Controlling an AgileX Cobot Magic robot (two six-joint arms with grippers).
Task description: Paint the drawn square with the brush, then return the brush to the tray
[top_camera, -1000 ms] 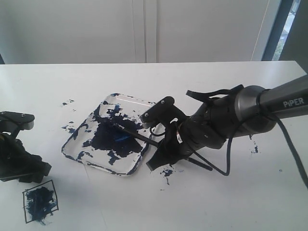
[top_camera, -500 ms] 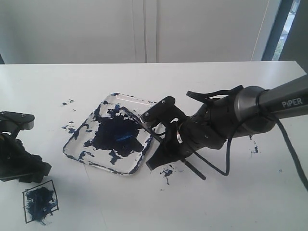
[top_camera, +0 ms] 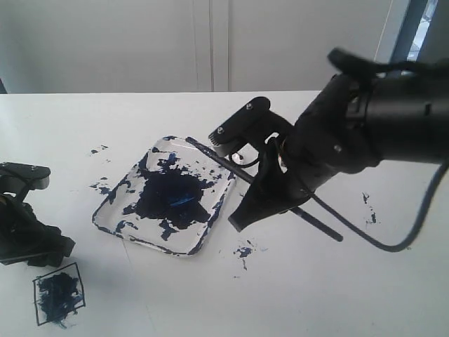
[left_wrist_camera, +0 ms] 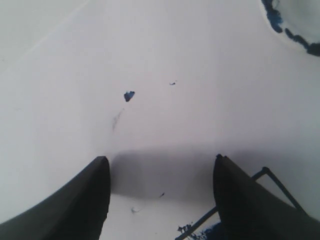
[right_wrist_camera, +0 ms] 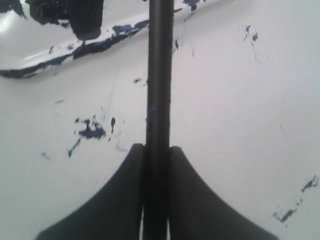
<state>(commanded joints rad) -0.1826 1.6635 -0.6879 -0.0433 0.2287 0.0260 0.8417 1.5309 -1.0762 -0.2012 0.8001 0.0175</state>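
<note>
Right of the tray [top_camera: 208,226], my right gripper [top_camera: 247,175] is clamped on the brush [top_camera: 319,223]. Its jaws press the shaft from both sides, held apart only by the shaft's own thickness. The brush slants across the exterior view, one end over the tray's far rim, the other trailing behind the gripper above the white table [top_camera: 351,295]. At lower left of that view lies the drawn square [top_camera: 58,293], daubed dark blue. My left gripper [left_wrist_camera: 161,160] sits just beside it, jaws wide apart and empty. Paint splatters [top_camera: 243,251] fleck the table near the tray.
</note>
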